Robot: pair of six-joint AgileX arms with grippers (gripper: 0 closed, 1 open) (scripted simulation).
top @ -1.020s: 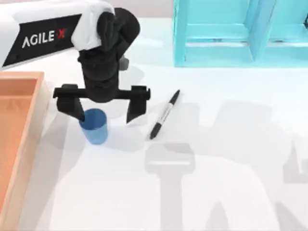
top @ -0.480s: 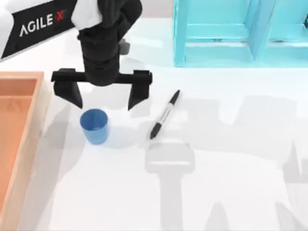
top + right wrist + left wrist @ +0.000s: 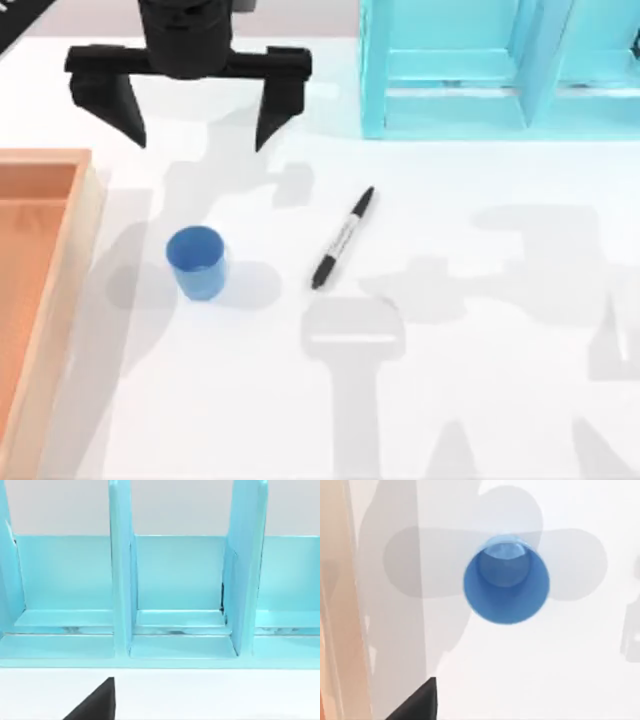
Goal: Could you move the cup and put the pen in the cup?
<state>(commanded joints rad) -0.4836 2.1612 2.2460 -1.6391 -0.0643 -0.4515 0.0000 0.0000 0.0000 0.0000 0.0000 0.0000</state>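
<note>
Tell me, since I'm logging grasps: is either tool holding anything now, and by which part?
Nothing is held. The left tool hangs open high above the cup; the pen lies on the table.

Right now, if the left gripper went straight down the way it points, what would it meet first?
Probably the cup. The left wrist view looks right down into its open mouth, so it seems to stand under the open left gripper. In the top view the cup stands apart from the pen. Depth is unclear.

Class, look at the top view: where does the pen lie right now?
The pen lies flat on the table near the middle, to the right of the cup and apart from it, below the turquoise rack.
</note>
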